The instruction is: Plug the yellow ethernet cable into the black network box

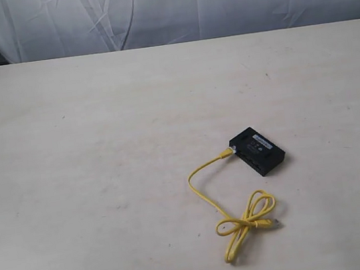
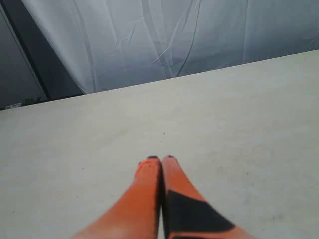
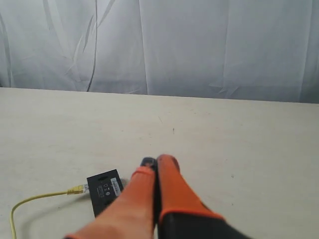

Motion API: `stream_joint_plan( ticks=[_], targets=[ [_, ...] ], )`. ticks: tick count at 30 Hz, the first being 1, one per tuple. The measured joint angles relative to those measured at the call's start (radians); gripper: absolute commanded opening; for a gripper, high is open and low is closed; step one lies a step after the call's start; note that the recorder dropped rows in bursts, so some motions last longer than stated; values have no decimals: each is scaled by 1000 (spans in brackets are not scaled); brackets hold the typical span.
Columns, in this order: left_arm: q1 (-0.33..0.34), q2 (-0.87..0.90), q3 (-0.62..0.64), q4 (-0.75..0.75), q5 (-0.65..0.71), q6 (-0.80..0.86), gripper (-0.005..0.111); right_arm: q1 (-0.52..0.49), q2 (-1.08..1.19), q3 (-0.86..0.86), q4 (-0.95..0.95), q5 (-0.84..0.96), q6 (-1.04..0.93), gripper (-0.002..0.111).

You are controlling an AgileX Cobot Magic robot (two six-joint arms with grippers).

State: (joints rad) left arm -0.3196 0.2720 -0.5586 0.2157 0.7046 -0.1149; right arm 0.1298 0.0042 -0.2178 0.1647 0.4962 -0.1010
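From the exterior view, the black network box (image 1: 257, 151) lies on the pale counter (image 1: 69, 157), a bit right of the middle. One end of the yellow ethernet cable (image 1: 244, 222) touches the side of the box. The rest curls away into a tied loop.

In the left wrist view, the left claw (image 2: 160, 158) is squeezed closed with nothing in it.

In the right wrist view, the right claw (image 3: 155, 162) is squeezed closed and empty too. The box (image 3: 103, 186) sits near it, with the cable (image 3: 40, 197) meeting its side.

One yellow ethernet cable (image 1: 238, 223), one black network box (image 1: 257, 150), two tools (image 2: 160, 159) (image 3: 154, 162)
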Motion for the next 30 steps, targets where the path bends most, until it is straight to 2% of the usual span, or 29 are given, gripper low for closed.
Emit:
stream_joint_plan(
  ticks=[12, 23, 30],
  targets=[
    [0, 0, 0, 0, 0, 0, 0, 0, 0, 112, -53, -8, 144, -1],
    [0, 0, 0, 0, 0, 0, 0, 0, 2, 209, -58, -46, 165, -1],
    [0, 0, 0, 0, 0, 0, 0, 0, 2, 213, -58, -67, 165, -1]
  ],
)
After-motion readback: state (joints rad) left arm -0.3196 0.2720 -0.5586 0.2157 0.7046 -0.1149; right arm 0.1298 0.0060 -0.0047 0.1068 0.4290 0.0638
